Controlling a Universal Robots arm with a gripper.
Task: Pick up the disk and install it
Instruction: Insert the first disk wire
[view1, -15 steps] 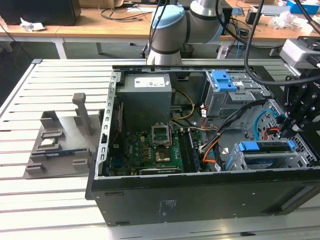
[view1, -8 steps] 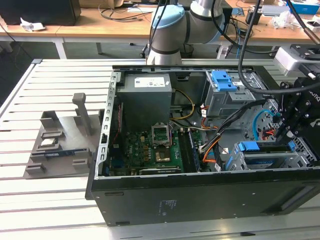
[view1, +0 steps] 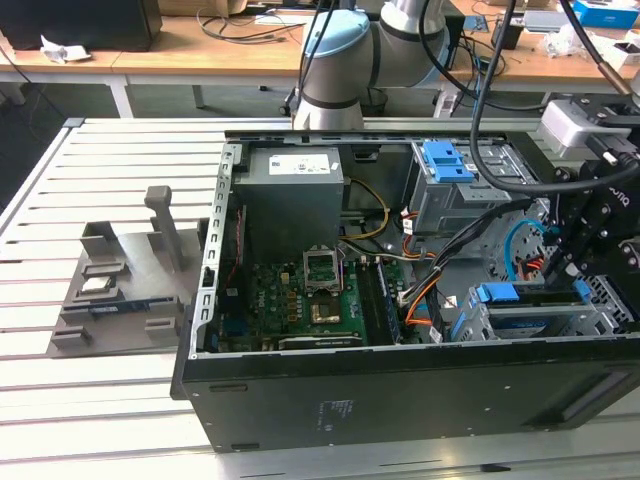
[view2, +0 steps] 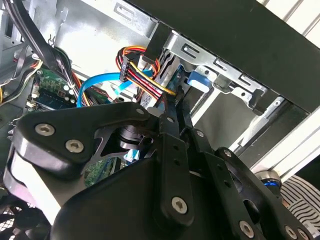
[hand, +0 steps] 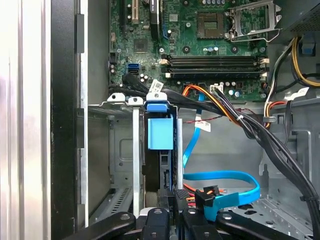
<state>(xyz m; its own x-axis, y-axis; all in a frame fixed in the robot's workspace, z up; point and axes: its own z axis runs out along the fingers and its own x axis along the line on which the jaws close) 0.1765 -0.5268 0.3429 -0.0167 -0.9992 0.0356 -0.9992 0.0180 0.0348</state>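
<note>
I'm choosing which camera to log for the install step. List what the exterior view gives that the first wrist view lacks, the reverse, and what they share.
Exterior view's own: the grey fixture on the table at that view's left, the arm's base, and the benches behind.

First wrist view's own: the bay's inner metal walls seen lengthwise, and a white cable tag.

Shared: the motherboard, the orange-and-black cable bundle, the disk with its blue rail sitting in the bay, and the gripper at that bay.

disk (hand: 159, 165) mostly hidden — in bay
</note>
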